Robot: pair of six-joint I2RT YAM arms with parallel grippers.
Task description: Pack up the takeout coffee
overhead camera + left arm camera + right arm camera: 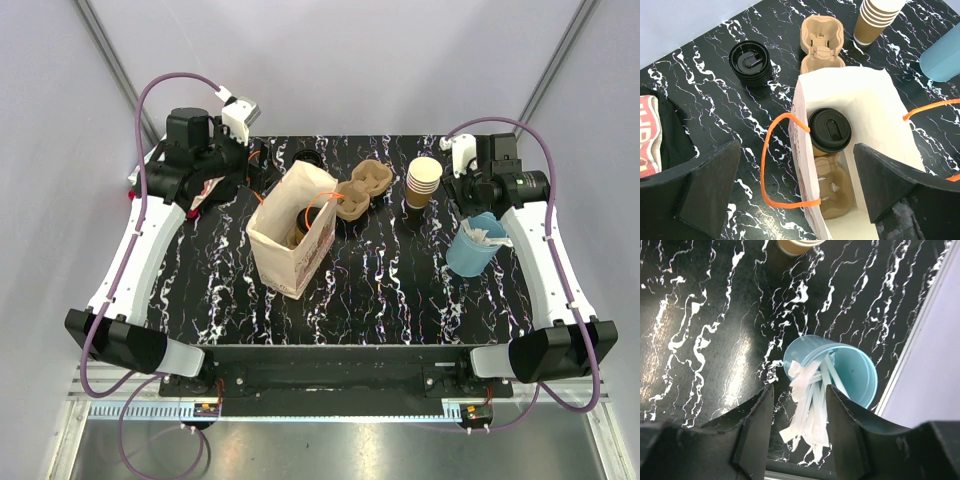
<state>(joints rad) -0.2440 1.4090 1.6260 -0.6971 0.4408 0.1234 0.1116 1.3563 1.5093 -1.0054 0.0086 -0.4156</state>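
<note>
Takeout coffee (829, 130) stands lid up inside the white paper bag (870, 95), seated in a pulp carrier (835, 200) on the bag floor. Left gripper (797, 146): jaws spread wide, holding nothing. Right gripper (800, 389): fingers are above the white stirrers (810, 410) in the blue cup (860, 375) — not gripped.
</note>
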